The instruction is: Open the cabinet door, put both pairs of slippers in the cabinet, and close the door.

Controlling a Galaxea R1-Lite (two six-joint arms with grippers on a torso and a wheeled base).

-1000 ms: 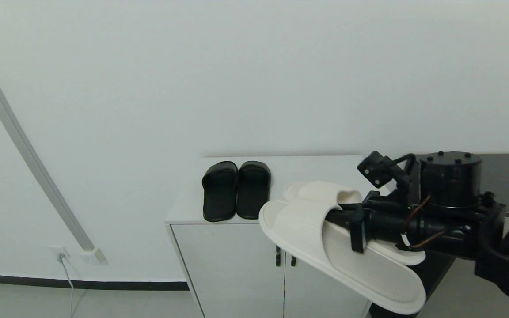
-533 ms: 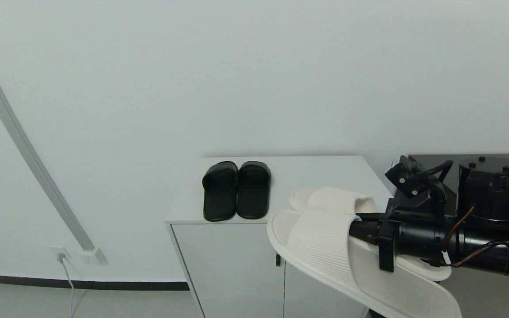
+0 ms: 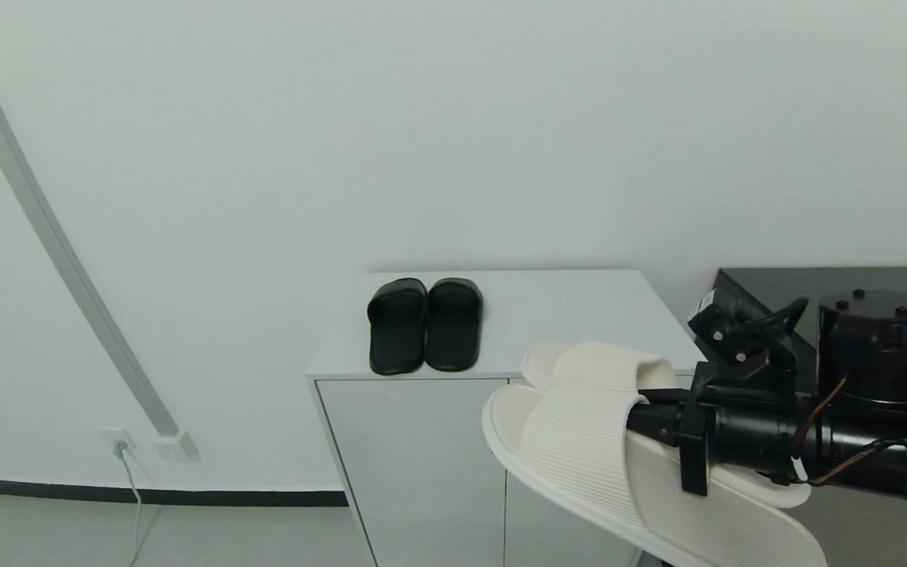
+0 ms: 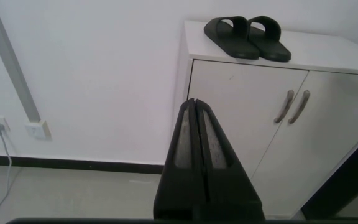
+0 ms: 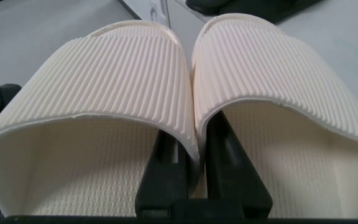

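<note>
White wall (image 3: pixel 453 118) behind a shut cabinet (image 3: pixel 422 457), black slippers (image 3: pixel 424 324) on its top, mid-frame. Right claw (image 5: pixel 196 160) pinches both white slippers (image 3: pixel 579 441) together at lower right. Tilted, they could slip free or strike the cabinet. Left claw (image 4: pixel 196 124) is pressed together, empty.

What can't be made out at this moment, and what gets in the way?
- Head view: the door handles, hidden behind the white slippers; the left wrist view does show them.
- Head view: the nearer white slipper's heel, cut off by the bottom edge.
- Right wrist view: the right gripper has its fingertips buried under the slipper straps.
- Head and left wrist views: the inside of the cabinet, behind its closed doors.
</note>
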